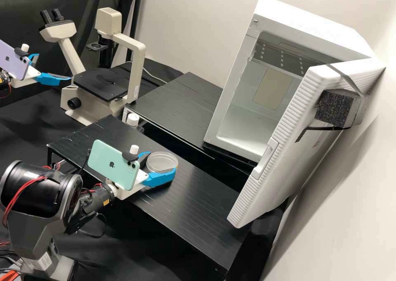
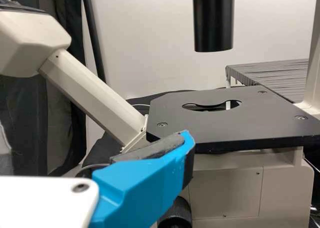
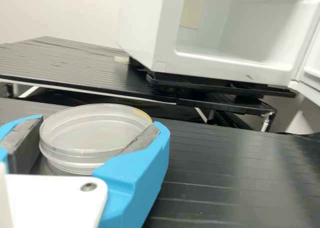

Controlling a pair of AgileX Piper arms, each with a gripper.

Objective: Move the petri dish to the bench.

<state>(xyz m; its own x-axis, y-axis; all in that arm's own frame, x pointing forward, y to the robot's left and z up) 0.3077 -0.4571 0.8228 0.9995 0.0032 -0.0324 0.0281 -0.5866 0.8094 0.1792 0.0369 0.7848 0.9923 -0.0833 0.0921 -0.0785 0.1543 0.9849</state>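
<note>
Nearest in the high view, the right gripper (image 1: 163, 161) had its two blue fingers around the petri dish (image 1: 162, 162), pinching it at opposite sides. The dish was over the nearer black slatted platform (image 1: 206, 202); whether its underside touched that surface could not be told. The right wrist view gave the closer look: dark pads (image 3: 142, 141) lay against the wall, one on each side. The dish was round, shallow and clear, its flat top level and slightly milky, with stacked rings down the side and a tan mark on part of the rim.

Farther off, at the high view's edge, the left gripper (image 1: 53, 67) held nothing, its fingers spread, near the microscope (image 1: 134, 66). The high view took in that whole instrument, from eyepieces (image 1: 51, 16) to base, while the left wrist view brought out the keyhole-like opening in its black stage (image 2: 220, 123) and a black cylinder (image 2: 213, 20) above.

Beyond the nearer platform stood a second slatted platform (image 1: 181, 104), with the white cabinet (image 1: 313, 25) over its far end. The high view showed the cabinet's ribbed door (image 1: 284, 149) swung open, a dark foam block (image 1: 333, 108) strapped to it.
</note>
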